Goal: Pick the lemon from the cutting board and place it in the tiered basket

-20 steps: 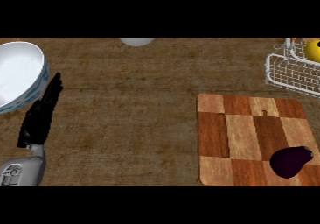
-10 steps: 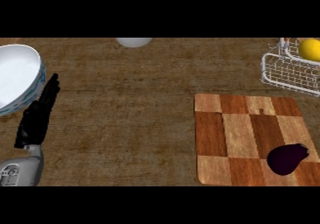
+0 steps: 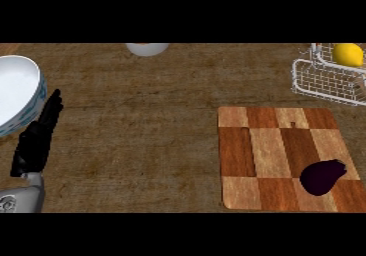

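Lemon (image 3: pixel 348 54) in cut-off tiered basket (image 3: pixel 326 82) (top right); left robot hand (image 3: pixel 37 140) flat, fingers straight.

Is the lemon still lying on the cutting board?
No. The lemon sits inside the wire tiered basket at the upper right, while the cutting board carries only a dark purple eggplant.

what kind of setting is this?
Most likely a kitchen counter: a wood-grain countertop holding a checkered cutting board, a white wire tiered basket with a lemon in it, and a large white bowl.
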